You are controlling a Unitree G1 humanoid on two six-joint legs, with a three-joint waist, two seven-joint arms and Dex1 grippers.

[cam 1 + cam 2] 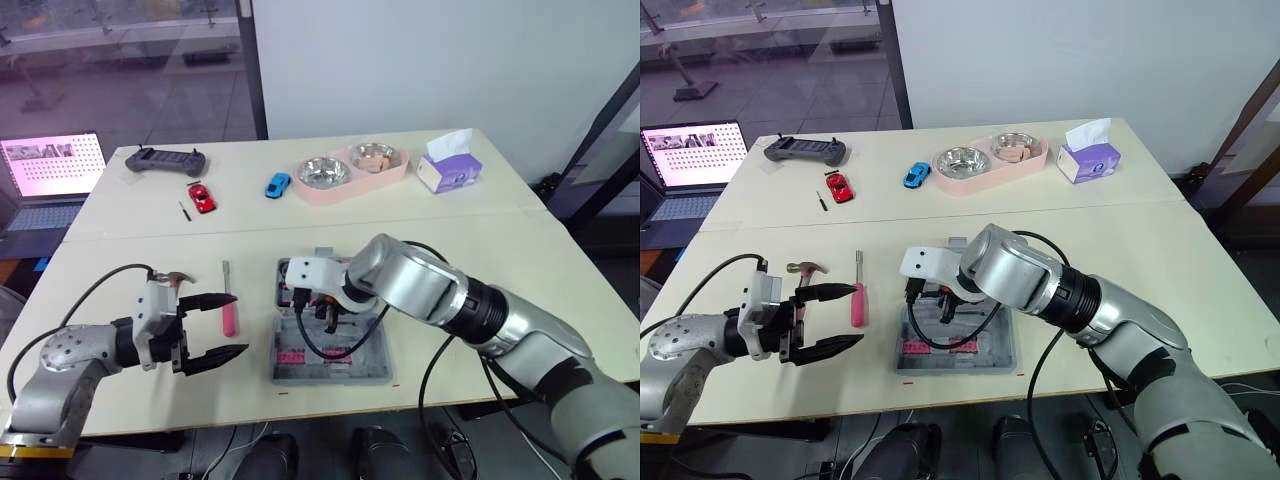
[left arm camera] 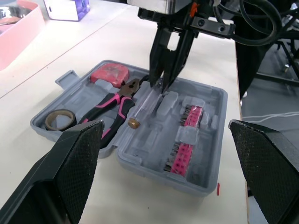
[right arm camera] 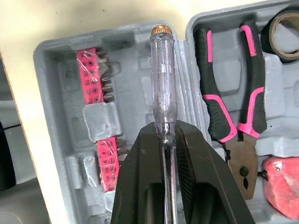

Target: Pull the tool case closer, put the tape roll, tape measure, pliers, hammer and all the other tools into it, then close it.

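Two fingers of the left gripper [image 1: 220, 325] gape wide over the table's [image 1: 500, 260] near left edge, holding nothing; the hammer [image 1: 175, 280] lies just behind it; a pink screwdriver [image 1: 229, 312] lies just to its right; the case [image 1: 372, 368] sits open at the middle; its far half holds the tape roll [image 2: 48, 120], pliers [image 3: 211, 93] and tape measure [image 2: 110, 73]; pink bits [image 3: 93, 79] sit in the near half; the right gripper [image 3: 166, 135] hangs over the case, clamped on the shaft of a clear screwdriver [image 3: 162, 93].
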